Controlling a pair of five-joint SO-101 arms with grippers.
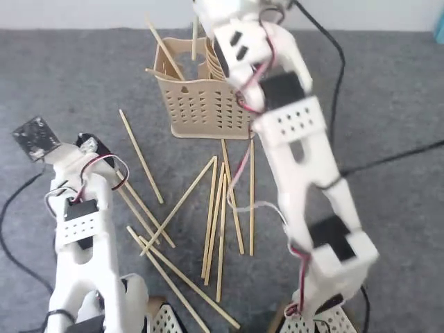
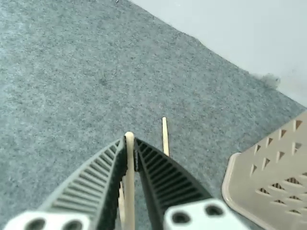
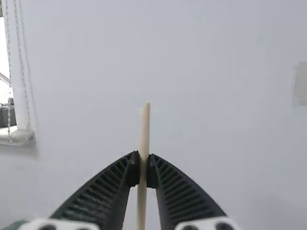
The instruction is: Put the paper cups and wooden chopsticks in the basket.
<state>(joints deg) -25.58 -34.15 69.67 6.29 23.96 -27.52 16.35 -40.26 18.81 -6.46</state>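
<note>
Chopsticks [image 1: 215,215] are lying all over the grey mat [image 1: 388,90] in the middle of the high view, and most are pointing up and down the frame. They are looking thin, pale and straight, like plain wood. The basket [image 1: 208,104] is standing at the upper middle. It is tan with little holes, and a few sticks are already poking out of its top.

The right gripper [image 3: 143,160] is squeezing one chopstick [image 3: 144,124] tight between its fingers. That stick is running straight along the fingers and sticking out past the tips. In the high view the right arm [image 1: 291,121] is reaching over the basket, so it is the nearer arm. I am guessing its stick is needing to go down, end first, into the open top.

The left gripper [image 2: 129,143] is pinching another chopstick [image 2: 129,167] the same lengthwise way. The left arm [image 1: 83,229] is sitting at the lower left, well apart from the basket, so it is having farther to go.
</note>
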